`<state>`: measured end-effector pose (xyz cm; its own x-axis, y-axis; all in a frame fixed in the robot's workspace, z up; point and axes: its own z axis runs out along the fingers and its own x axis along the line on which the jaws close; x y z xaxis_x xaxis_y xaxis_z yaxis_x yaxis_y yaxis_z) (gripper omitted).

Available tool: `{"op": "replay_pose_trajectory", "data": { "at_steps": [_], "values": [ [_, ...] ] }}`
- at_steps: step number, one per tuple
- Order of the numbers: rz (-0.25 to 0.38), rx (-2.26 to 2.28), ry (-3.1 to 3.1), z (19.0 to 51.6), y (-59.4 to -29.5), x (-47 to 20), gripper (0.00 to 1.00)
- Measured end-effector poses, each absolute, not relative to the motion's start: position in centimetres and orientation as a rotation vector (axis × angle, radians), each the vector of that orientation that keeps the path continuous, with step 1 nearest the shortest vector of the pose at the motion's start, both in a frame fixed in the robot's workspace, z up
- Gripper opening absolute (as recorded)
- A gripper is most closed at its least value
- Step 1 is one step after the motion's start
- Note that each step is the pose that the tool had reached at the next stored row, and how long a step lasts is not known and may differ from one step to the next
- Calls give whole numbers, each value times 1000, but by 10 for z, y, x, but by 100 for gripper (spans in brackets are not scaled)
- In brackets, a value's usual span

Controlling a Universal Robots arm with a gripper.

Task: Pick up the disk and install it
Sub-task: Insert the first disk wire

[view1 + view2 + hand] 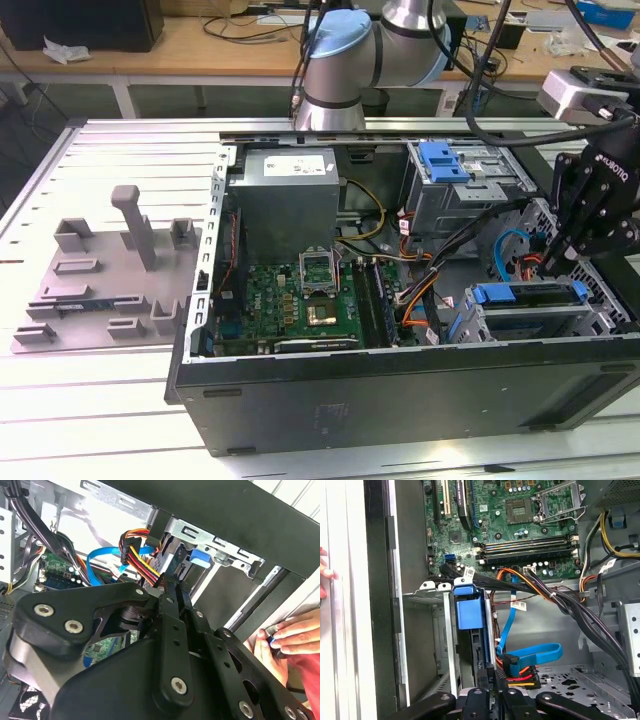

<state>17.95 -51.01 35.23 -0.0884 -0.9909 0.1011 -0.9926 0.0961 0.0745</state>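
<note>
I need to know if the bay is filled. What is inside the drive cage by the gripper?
The disk sits in the drive cage, its blue carrier frame showing, with the gripper at its end. The cage walls hide its label.

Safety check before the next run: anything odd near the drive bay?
Yes. A person's hand is at the computer case edge, away from the claw holding the disk in the drive cage. It looks out of place.

A grey tray (90,290) with posts lies beside the open computer case (400,400) holding a green motherboard (290,300).
</note>
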Motion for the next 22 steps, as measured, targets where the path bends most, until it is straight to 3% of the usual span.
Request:
{"op": "replay_pose_trajectory", "data": {
  "at_steps": [10,22],
  "values": [
    [14,2045,-2223,352,-512,179,17],
    [-36,2068,-2244,353,-524,179,17]
  ]
}}
